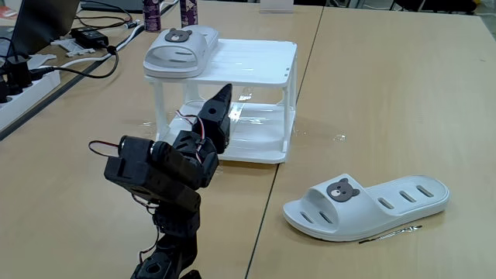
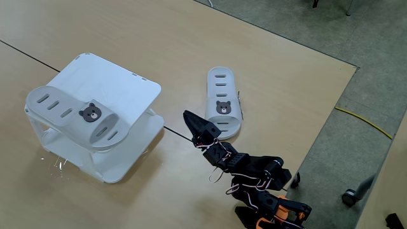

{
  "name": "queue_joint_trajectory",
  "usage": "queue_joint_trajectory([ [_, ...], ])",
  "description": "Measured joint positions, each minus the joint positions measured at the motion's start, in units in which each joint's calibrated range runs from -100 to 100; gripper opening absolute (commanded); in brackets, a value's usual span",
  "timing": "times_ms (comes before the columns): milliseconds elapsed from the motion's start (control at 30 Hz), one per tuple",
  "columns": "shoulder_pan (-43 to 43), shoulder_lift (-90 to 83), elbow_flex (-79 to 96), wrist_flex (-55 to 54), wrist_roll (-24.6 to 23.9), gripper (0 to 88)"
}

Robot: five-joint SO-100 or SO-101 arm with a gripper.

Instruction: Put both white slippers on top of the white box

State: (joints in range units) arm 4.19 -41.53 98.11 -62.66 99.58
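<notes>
In a fixed view taken low from the arm's side, cables and a power strip (image 1: 19, 93) are seen at the far left of the wooden table (image 1: 387, 101), and two dark bottles (image 1: 152, 14) stand at the far edge. Just right of the cables, the white box (image 1: 256, 58) is set on the table, a two-tier rack with a slatted top and a glossy lower shelf. One white slipper (image 1: 180, 50) is laid on the left part of the top, its bear badge facing up and its near end reaching slightly over the rack's left front corner. In front of the rack, the black arm (image 1: 167, 174) is raised from the near edge, and its gripper (image 1: 221, 105) is held at the height of the gap between the two tiers, close before the rack and touching nothing that can be made out. The jaws are seen pressed together into a single point, with nothing between them. To the right, well apart from the rack, the second slipper (image 1: 368, 205) is lying flat on the table, its bear badge facing up, with a thin dark stick (image 1: 391, 232) just before its near edge. In a fixed view from above, the rack (image 2: 137, 89) is found at the left with the first slipper (image 2: 73, 114) across its top, the second slipper (image 2: 224, 109) right of it on the table, and the closed gripper (image 2: 191, 119) between the two, near the second slipper's lower left end.
</notes>
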Motion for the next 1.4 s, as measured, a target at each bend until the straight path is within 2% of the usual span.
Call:
queue_joint_trajectory([
  [400, 7.19, 29.53, 0.18, -2.92, 0.00, 0.8],
  [533, 11.39, 38.43, 0.45, -9.96, 0.00, 0.8],
  [700, 20.67, 50.80, -0.54, -21.89, 0.00, 0.8],
  [867, 26.22, 57.98, -2.34, -28.93, 0.00, 0.8],
  [1267, 28.39, 64.91, -7.10, -29.53, 0.00, 1.2],
  [1300, 28.39, 65.73, -7.55, -29.53, 0.00, 2.0],
  [1400, 28.39, 67.30, -8.63, -29.53, 0.00, 19.0],
])
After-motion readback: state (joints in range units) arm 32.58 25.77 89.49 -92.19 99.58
